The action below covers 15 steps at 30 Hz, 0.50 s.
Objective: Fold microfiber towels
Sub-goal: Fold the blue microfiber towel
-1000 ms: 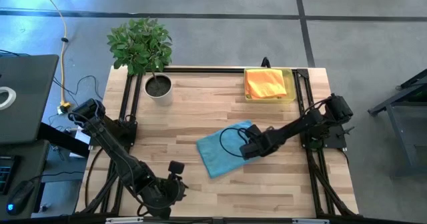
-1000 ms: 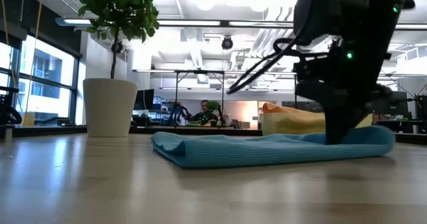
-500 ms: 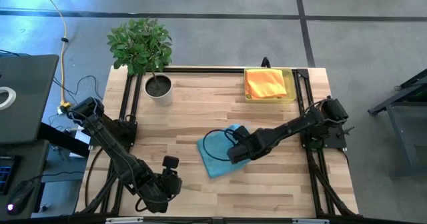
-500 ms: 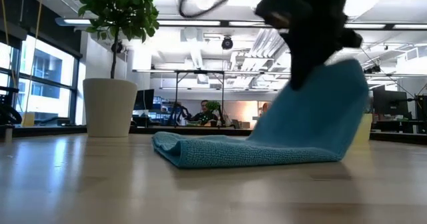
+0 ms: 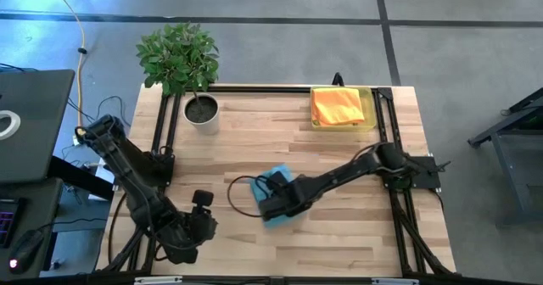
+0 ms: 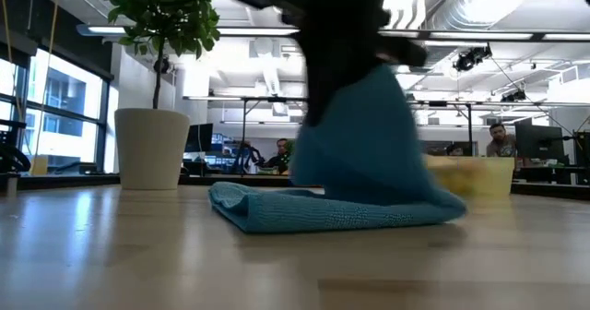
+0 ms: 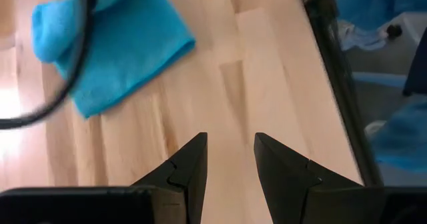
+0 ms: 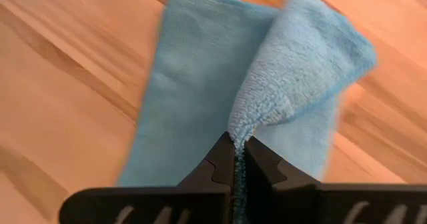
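Mid-fold: the right end effector (image 8: 239, 144), clenched on an edge of the light blue towel (image 5: 277, 202) at lower centre of the high view, carries that edge over the half lying on the table (image 5: 339, 158). Next, I judge, it must lay the edges flush and let go. The left end effector (image 7: 230, 159) hangs released at lower left — idle. No readable writing or labels anywhere.

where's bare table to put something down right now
Bare wood lies between the plant pot and the yellow tray, and along the front right edge. The middle is crowded: the right gripper holds the blue towel there.
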{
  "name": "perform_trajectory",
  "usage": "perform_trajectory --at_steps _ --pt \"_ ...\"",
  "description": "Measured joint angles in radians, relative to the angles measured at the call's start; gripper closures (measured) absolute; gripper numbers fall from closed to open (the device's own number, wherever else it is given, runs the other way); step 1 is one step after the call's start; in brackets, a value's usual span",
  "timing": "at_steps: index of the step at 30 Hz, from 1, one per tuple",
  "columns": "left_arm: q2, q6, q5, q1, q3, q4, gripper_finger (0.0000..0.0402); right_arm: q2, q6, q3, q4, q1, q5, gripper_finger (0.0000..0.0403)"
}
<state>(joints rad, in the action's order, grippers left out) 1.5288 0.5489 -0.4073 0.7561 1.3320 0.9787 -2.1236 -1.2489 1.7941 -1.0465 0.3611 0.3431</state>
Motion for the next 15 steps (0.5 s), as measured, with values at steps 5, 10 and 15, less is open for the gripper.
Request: perform_trajectory --at_steps 5,10,15 --pt "-0.038 0.012 -0.01 0.032 -0.002 0.028 0.0287 -0.124 0.0 0.139 -0.003 0.0 0.049 0.0403" --pt "-0.054 0.026 -0.028 0.062 -0.002 0.028 0.0287 -0.206 0.039 0.218 -0.001 -0.003 0.057 0.0394" --pt "-0.057 0.028 -0.027 0.086 -0.002 0.028 0.0287 -0.227 0.108 0.234 0.042 0.006 0.015 0.0339"
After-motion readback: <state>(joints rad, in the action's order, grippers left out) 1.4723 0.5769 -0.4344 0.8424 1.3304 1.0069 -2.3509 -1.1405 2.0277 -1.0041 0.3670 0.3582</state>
